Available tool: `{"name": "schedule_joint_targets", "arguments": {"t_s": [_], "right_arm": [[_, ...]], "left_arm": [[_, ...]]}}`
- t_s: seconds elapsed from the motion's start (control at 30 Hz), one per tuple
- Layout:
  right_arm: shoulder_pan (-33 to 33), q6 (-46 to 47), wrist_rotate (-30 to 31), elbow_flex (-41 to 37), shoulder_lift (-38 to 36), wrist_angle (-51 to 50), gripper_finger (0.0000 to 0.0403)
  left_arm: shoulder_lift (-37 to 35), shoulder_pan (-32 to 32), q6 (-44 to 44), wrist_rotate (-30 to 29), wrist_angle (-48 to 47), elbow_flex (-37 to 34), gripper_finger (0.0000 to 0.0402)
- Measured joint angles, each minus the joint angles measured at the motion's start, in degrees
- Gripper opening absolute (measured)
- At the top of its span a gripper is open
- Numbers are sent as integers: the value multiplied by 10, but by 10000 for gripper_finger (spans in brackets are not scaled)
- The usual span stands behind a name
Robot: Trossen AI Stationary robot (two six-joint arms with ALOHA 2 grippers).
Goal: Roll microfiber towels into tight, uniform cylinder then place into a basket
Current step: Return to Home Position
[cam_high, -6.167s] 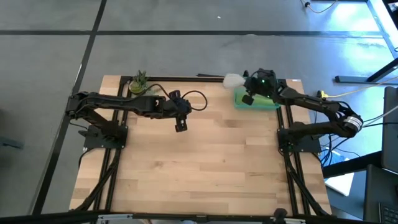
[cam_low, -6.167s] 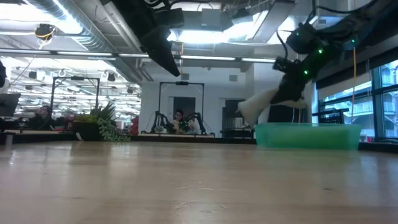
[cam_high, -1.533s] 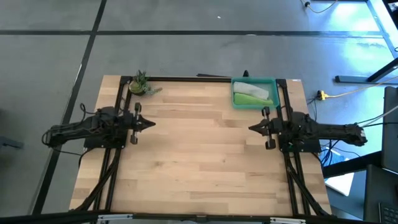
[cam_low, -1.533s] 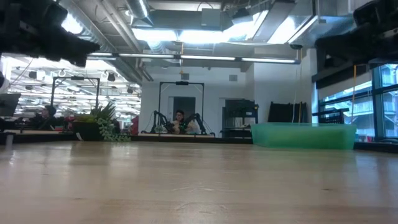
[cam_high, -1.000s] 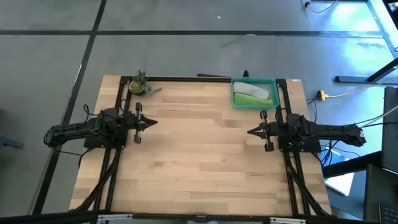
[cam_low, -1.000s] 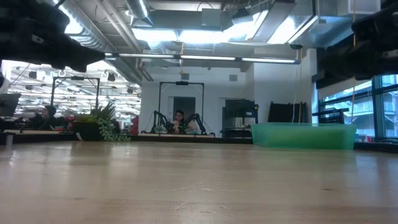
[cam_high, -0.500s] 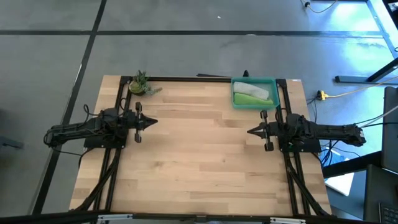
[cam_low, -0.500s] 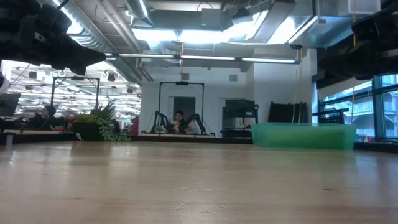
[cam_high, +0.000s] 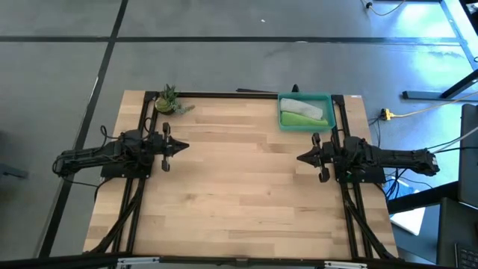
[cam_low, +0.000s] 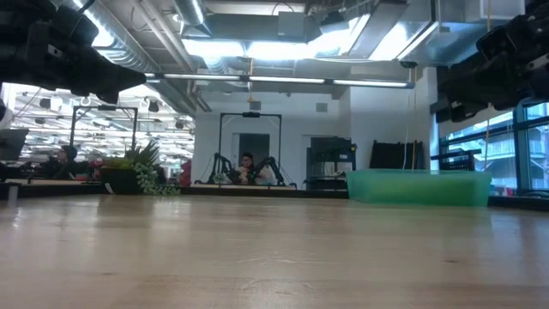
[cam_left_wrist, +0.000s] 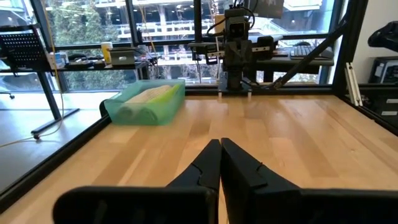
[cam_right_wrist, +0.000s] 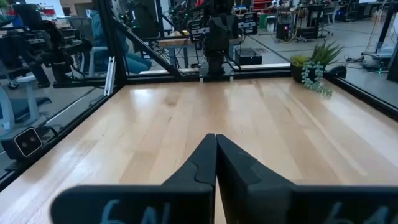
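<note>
The teal basket (cam_high: 326, 99) stands at the table's far right corner, its base on the wood. Inside it lie two rolled microfiber towels side by side, a light grey one (cam_high: 299, 108) and a lime green one (cam_high: 300, 119); the left wrist view shows both rolls (cam_left_wrist: 144, 99) behind the basket wall (cam_left_wrist: 163, 109). My left gripper (cam_high: 184, 146) is shut at the table's left edge, pointing level toward the right. My right gripper (cam_high: 299, 158) is shut at the right edge, pointing level toward the left. Neither is near the basket.
A small potted plant (cam_high: 167, 100) stands at the far left corner. Black frame rails (cam_high: 224, 93) run along the table's far edge and sides. Bare wood (cam_high: 239, 187) lies between the two arms. People sit in the room beyond the table (cam_low: 247, 167).
</note>
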Motion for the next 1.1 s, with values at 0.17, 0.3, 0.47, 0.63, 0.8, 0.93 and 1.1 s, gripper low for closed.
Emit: {"name": "schedule_joint_targets", "arguments": {"t_s": [0.17,0.3,0.47,0.63,0.8,0.93,1.1], "right_arm": [[0,0,0,0,0,0,10],[0,0,0,0,0,0,10],[0,0,0,0,0,0,10],[0,0,0,0,0,0,10],[0,0,0,0,0,0,10],[0,0,0,0,0,0,10],[0,0,0,0,0,0,10]], "left_arm": [[0,0,0,0,0,0,1],[0,0,0,0,0,0,6],[0,0,0,0,0,0,16],[0,0,0,0,0,0,18],[0,0,0,0,0,0,12],[0,0,0,0,0,0,7],[0,0,0,0,0,0,2]]}}
